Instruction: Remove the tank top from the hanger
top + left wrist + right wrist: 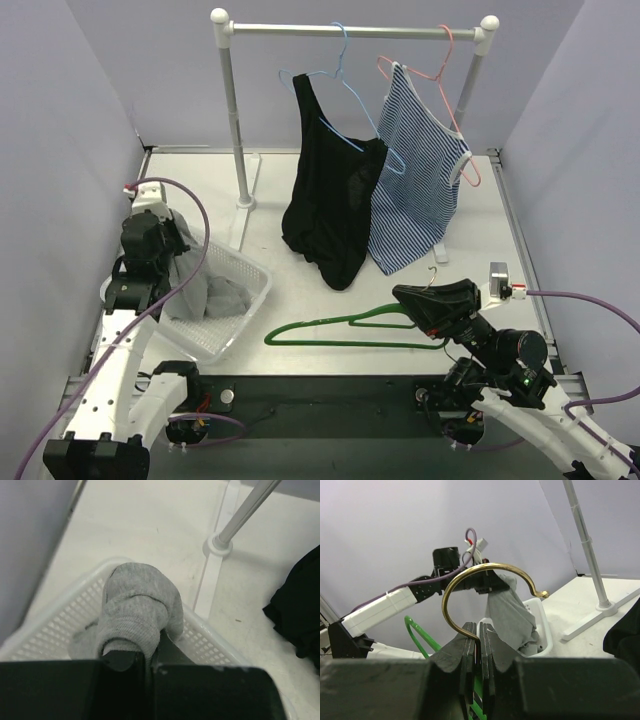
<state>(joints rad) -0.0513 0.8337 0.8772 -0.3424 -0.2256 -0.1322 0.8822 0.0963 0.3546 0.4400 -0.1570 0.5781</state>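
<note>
A grey tank top [190, 278] hangs from my left gripper [172, 238], which is shut on it above the white basket [252, 290]. In the left wrist view the grey fabric [137, 607] bunches over the shut left gripper [150, 652], and its lower end trails into the basket [215, 640]. The bare green hanger [340, 325] is held high over the table in front of my right arm. My right gripper [479, 630] is shut on the stem of the hanger's brass hook [470, 580]. Across the table, that view also shows the grey tank top [510, 610] dangling.
A white rail stand [232, 110] spans the back of the table. A black top [330, 210] hangs on a blue hanger [335, 80], beside a blue-striped top [415, 180] on a pink hanger [445, 60]. Purple walls close in on both sides.
</note>
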